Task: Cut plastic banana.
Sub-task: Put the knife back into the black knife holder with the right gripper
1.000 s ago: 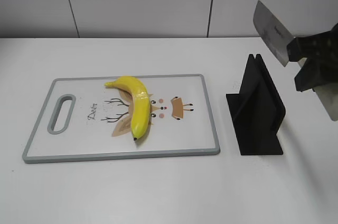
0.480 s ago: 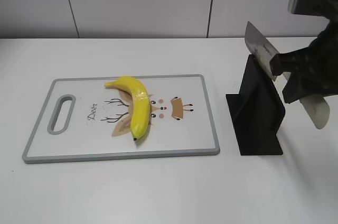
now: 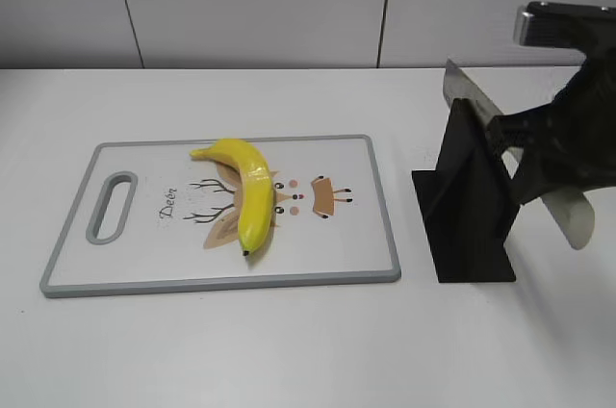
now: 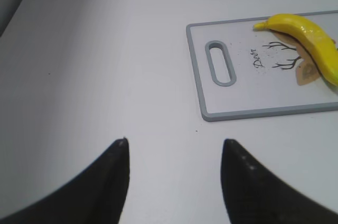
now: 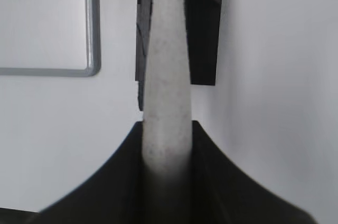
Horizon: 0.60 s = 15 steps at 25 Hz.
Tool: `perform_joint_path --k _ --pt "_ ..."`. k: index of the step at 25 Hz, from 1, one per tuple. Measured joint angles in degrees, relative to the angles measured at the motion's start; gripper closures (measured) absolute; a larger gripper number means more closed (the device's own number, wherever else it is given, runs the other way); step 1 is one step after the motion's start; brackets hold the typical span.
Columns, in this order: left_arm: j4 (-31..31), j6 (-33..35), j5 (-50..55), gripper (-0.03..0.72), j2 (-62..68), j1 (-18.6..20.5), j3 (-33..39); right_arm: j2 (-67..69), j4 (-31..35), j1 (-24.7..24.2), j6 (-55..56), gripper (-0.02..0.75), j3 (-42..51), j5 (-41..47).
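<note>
The yellow plastic banana (image 3: 248,191) lies whole on the white cutting board (image 3: 356,235), which has a grey rim. Both also show in the left wrist view, the banana (image 4: 309,36) on the board (image 4: 248,97). My right gripper (image 3: 525,143) is shut on a knife's pale handle (image 5: 166,76). The knife's blade (image 3: 467,90) points up and left and sits at the top slot of the black knife stand (image 3: 467,206). My left gripper (image 4: 174,142) is open and empty over bare table, left of the board. It is out of the exterior view.
The knife stand (image 5: 206,34) stands just right of the board's right edge (image 5: 92,34). The white table (image 3: 289,350) meets a grey panelled wall behind. The board has a handle slot (image 3: 113,206) at its left end.
My right gripper has moved down and to the left with the knife. The blade has dropped from above the stand to its slot. The banana has not moved.
</note>
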Motion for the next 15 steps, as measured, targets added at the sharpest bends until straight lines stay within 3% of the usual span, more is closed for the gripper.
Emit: perform_joint_path --k 15 --pt "0.39 -0.06 0.0 0.172 0.0 0.0 0.0 1.43 0.91 0.0 -0.06 0.57 0.38 2.94"
